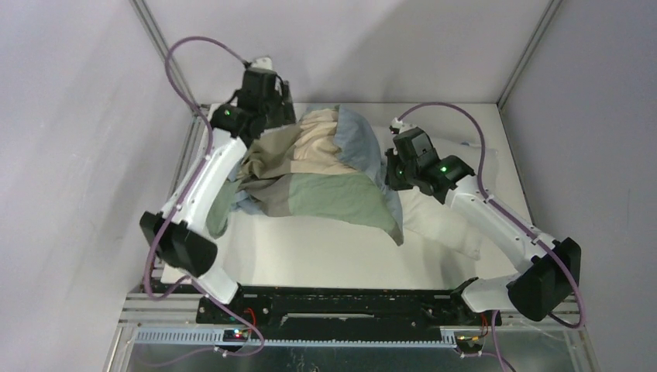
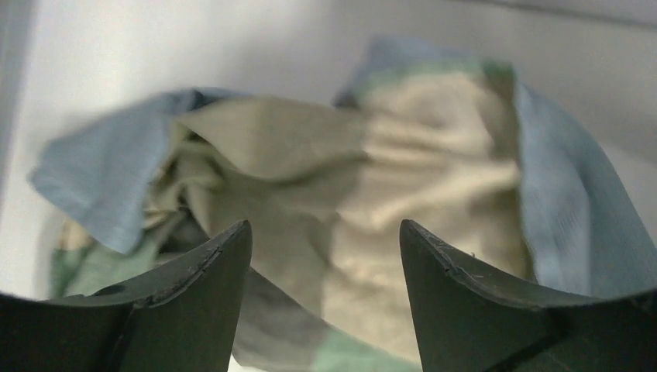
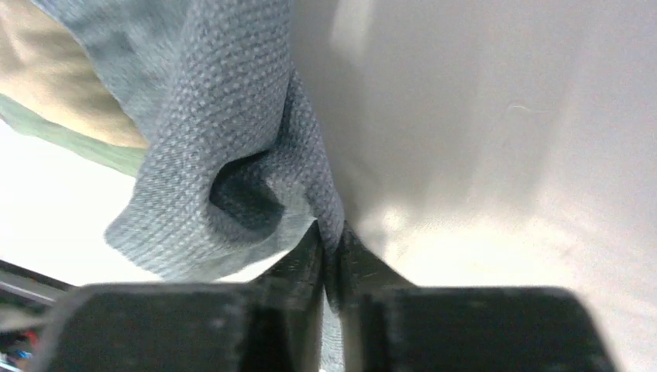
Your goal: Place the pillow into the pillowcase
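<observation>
Pillowcase (image 1: 333,194) coarse-woven, crumpled; R gripper (image 3: 331,232) pinching its blue edge, L gripper (image 2: 324,229) spread.

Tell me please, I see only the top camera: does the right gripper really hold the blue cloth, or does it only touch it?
Observer: It holds it. In the right wrist camera the right gripper is shut on a fold of the pillowcase.
Operator: And the left one?
Observer: Open. In the left wrist camera the left gripper is wide open, with nothing between its jaws. The bunched pillowcase lies in front of it.
</observation>
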You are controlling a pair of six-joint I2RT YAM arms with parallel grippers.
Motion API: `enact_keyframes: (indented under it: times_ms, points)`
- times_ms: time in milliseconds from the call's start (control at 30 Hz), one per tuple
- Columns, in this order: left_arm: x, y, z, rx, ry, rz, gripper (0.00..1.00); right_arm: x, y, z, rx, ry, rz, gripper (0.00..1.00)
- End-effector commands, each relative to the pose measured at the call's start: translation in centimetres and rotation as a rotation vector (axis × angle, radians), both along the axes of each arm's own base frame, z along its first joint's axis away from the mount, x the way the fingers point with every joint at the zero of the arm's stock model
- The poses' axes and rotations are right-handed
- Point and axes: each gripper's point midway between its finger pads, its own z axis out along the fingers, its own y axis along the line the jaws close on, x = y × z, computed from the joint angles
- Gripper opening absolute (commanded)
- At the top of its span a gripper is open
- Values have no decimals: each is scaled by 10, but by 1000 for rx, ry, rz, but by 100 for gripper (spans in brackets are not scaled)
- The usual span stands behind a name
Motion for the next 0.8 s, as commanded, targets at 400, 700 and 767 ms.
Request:
enact_keyframes:
  times_ms: [400,700,767]
  points:
    - [-118,-176,-41,-180,14,-530,77,43,-54,-36,-20,94,-262,0]
    - [-142,-194,-92,-67,108,-551,80,34,-65,-3,-36,5,-276,58]
    - [-152,-189,-100,-41,113,-531,79,24,-70,3,-67,-4,-285,68]
